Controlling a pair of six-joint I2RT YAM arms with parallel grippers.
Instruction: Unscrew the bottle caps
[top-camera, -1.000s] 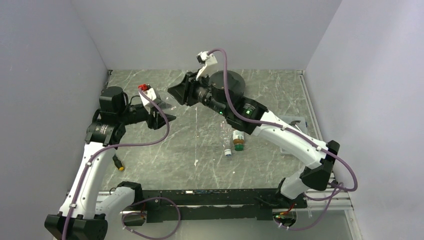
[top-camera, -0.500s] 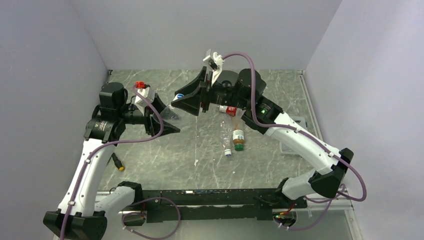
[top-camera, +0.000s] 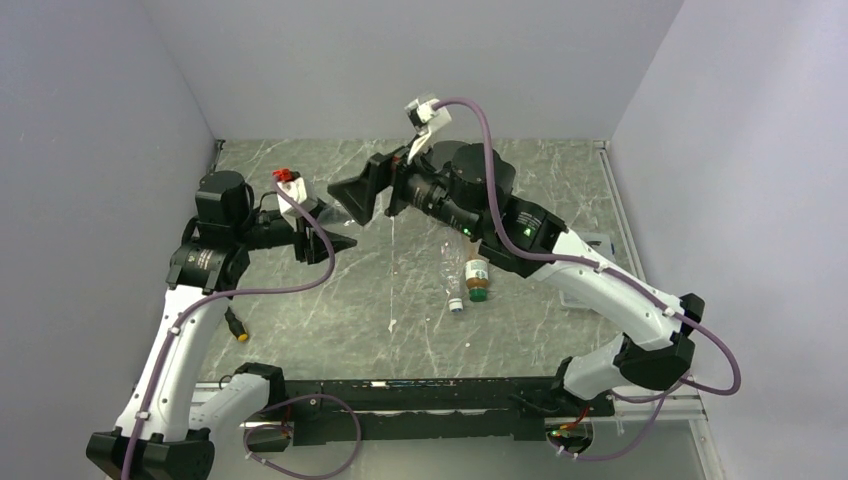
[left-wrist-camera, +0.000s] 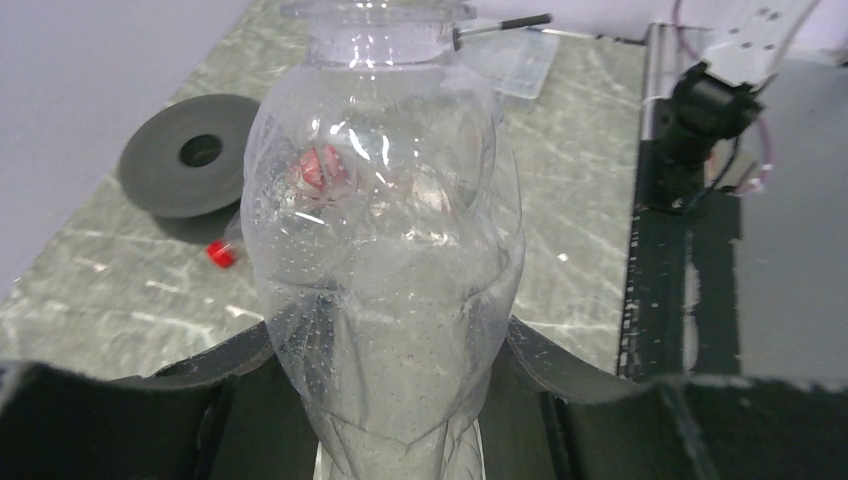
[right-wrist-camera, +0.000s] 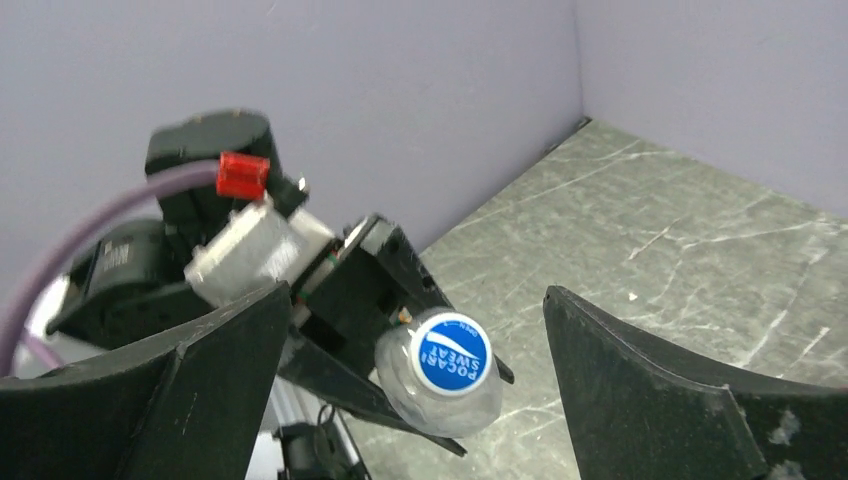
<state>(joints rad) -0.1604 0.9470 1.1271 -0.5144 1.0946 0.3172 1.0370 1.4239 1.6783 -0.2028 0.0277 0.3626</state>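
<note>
Clamping a clear plastic bottle (left-wrist-camera: 385, 250) above the grey marbled table (top-camera: 400, 320), the left gripper (top-camera: 335, 243) points its blue screw cap (right-wrist-camera: 452, 352) at the right gripper (top-camera: 352, 192), whose jaws stand wide apart, touching nothing.

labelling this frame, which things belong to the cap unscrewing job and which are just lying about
Job: held bottle, its blue cap, amber bottle, clear bottle on table.
Lying about: grey disc, clear tray, yellow plug.
</note>
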